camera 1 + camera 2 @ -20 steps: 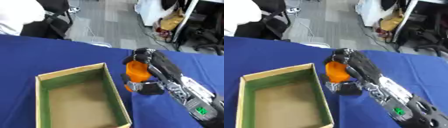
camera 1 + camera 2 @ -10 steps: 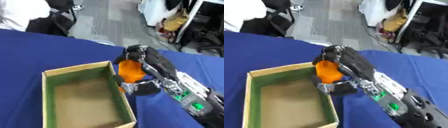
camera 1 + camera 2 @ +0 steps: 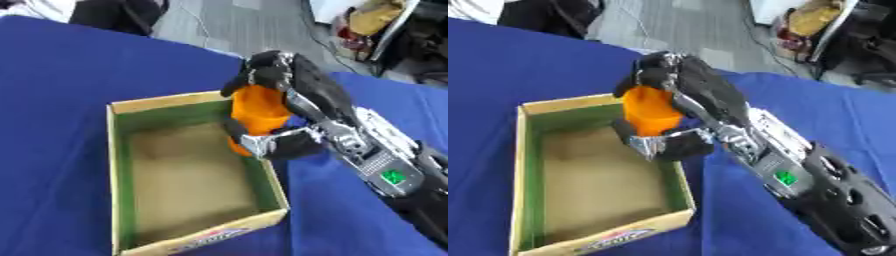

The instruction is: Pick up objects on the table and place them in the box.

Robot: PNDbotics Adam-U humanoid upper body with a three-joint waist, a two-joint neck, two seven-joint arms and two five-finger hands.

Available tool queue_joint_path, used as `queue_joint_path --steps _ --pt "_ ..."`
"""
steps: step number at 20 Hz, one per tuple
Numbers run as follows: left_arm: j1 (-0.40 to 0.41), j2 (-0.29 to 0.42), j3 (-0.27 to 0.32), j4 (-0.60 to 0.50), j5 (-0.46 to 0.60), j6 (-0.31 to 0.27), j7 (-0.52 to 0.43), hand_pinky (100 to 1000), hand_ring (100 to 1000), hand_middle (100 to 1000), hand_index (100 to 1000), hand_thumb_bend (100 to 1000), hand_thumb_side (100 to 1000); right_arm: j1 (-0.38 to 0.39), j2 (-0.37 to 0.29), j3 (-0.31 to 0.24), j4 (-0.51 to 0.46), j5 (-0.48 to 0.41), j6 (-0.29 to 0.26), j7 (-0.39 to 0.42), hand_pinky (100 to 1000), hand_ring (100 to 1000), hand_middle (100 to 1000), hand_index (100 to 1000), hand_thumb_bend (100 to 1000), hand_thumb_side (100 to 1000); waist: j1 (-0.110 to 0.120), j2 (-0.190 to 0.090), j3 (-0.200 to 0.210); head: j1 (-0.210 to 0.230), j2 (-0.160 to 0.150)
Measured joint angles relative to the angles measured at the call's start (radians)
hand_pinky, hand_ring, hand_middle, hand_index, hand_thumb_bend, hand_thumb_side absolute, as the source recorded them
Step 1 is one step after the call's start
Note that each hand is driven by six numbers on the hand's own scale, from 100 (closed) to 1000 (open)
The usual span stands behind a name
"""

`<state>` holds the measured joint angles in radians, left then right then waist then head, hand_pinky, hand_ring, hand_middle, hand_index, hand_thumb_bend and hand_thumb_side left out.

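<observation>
Orange round cup point(image 3: 258, 111) clamped in black right hand point(image 3: 293, 95), over green-lined cardboard box point(image 3: 122, 167), blue cloth table point(image 3: 61, 70).

**Blue table, one box**

The table point(image 3: 61, 70) is covered in blue cloth. One thing lies on it — an open cardboard box point(image 3: 131, 227), green on its inner walls, brown on its floor, set askew near the front edge.
</observation>
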<state>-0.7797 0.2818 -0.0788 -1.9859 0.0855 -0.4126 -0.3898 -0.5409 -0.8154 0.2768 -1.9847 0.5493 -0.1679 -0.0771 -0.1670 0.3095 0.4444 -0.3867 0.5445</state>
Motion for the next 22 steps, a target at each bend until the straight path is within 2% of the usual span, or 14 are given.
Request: queue_joint_path --steps 8,10,11,12,13,14,15,16,17,18,19,20,21,22 --pt "-0.016 -0.013 -0.011 0.000 0.000 0.011 -0.022 997 875 889 806 168 874 -0.013 0.026 0.012 0.013 -0.013 -0.003 0.015 100 100 100 113 211 454 -0.014 0.000 0.017 0.018 0.027" --pt "-0.017 -0.016 -0.011 0.000 0.000 0.012 -0.027 999 876 890 806 167 874 -0.013 0.026 0.013 0.020 -0.009 -0.007 0.013 100 100 100 151 274 460 -0.014 0.000 0.018 0.018 0.027" --pt "-0.018 -0.016 -0.011 0.000 0.000 0.013 -0.030 999 876 891 806 167 874 -0.013 0.027 0.013 0.025 -0.006 -0.010 0.007 100 100 218 243 366 506 -0.015 0.000 0.019 0.018 0.027" --pt "-0.018 -0.016 -0.011 0.000 -0.001 0.013 -0.030 999 876 891 806 167 874 -0.013 0.028 0.012 0.032 0.000 -0.014 0.000 100 100 240 260 380 509 -0.016 0.000 0.019 0.018 0.027" --pt "-0.018 -0.016 -0.011 0.000 -0.001 0.013 -0.031 999 876 891 806 167 874 -0.013 0.030 0.012 0.039 0.010 -0.018 -0.009 100 251 489 511 496 680 -0.017 0.000 0.019 0.018 0.027" --pt "-0.018 -0.016 -0.011 0.000 -0.001 0.013 -0.031 999 876 891 806 167 874 -0.013 0.033 0.010 0.048 0.024 -0.021 -0.016 100 371 574 596 559 765 -0.017 0.000 0.019 0.019 0.026" --pt "-0.018 -0.016 -0.011 0.000 -0.002 0.013 -0.031 1000 876 891 806 167 874 -0.013 0.034 0.007 0.060 0.041 -0.024 -0.022 100 449 635 656 577 825 -0.017 0.000 0.019 0.019 0.025" --pt "-0.018 -0.016 -0.011 0.000 -0.002 0.013 -0.031 999 876 891 806 167 874 -0.013 0.034 0.006 0.072 0.059 -0.025 -0.027 100 346 554 578 551 747 -0.017 0.000 0.019 0.019 0.025" --pt "-0.018 -0.016 -0.011 0.000 -0.002 0.013 -0.031 1000 876 891 806 167 874 -0.013 0.034 0.006 0.084 0.075 -0.028 -0.032 348 598 760 764 605 995 -0.017 0.000 0.019 0.019 0.021" --pt "-0.018 -0.016 -0.011 0.000 -0.002 0.013 -0.031 1000 876 891 806 167 874 -0.013 0.035 0.006 0.095 0.088 -0.030 -0.037 371 609 767 772 609 1000 -0.017 0.000 0.019 0.019 0.018" --pt "-0.018 -0.016 -0.011 0.000 -0.002 0.013 -0.031 1000 876 891 806 166 874 -0.012 0.036 0.006 0.107 0.100 -0.031 -0.042 575 707 820 821 632 1000 -0.017 0.000 0.018 0.019 0.018" --pt "-0.018 -0.016 -0.011 0.000 -0.002 0.013 -0.031 1000 876 891 806 166 874 -0.012 0.039 0.006 0.119 0.109 -0.034 -0.048 537 687 810 812 630 1000 -0.017 0.000 0.018 0.019 0.017" --pt "-0.018 -0.016 -0.011 0.000 -0.002 0.013 -0.031 1000 876 891 806 166 874 -0.012 0.040 0.006 0.131 0.117 -0.037 -0.054 714 772 852 848 656 1000 -0.017 0.000 0.018 0.019 0.017" --pt "-0.018 -0.016 -0.011 0.000 -0.003 0.012 -0.031 999 876 891 806 167 874 -0.012 0.042 0.006 0.142 0.122 -0.039 -0.060 742 787 860 856 652 1000 -0.017 0.000 0.017 0.019 0.016"
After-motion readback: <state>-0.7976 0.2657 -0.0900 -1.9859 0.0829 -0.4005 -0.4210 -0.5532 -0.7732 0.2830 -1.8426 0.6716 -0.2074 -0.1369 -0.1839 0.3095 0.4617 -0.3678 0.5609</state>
